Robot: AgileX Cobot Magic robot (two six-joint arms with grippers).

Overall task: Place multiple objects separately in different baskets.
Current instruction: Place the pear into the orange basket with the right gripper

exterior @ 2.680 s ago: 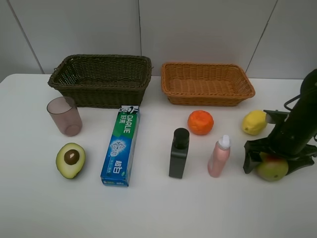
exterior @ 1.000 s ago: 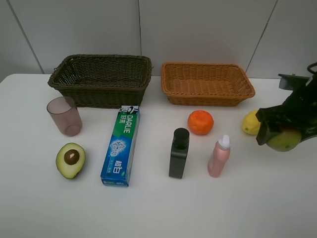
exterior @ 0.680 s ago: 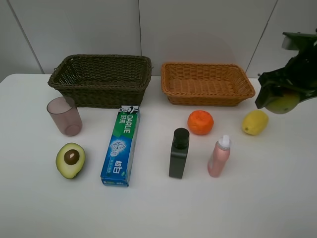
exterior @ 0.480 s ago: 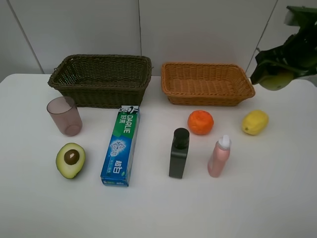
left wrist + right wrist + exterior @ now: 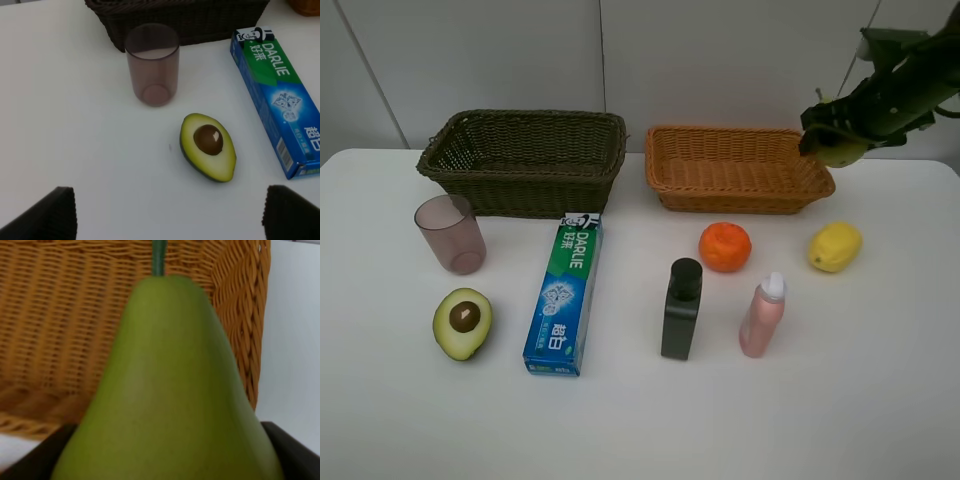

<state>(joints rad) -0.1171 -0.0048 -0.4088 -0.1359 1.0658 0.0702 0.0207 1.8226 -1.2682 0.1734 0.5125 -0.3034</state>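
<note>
one pear (image 5: 843, 154), in right claw (image 5: 833, 141), over basket (image 5: 740, 203)

**White worktop against a pale panelled wall**

A plain white worktop (image 5: 640, 430) fills the lower part of the exterior high view, matte and smooth; its far edge runs along the foot of the wall (image 5: 720, 60), and its far left corner looks rounded; the wall is pale grey, built of large flat panels; one thin seam (image 5: 602, 60) rises straight behind the middle of the far edge; a second seam (image 5: 370, 75) leans at the left; a third seam (image 5: 870, 15) leans at the right; the light is soft and even; shadows on the worktop are faint and short.
</note>
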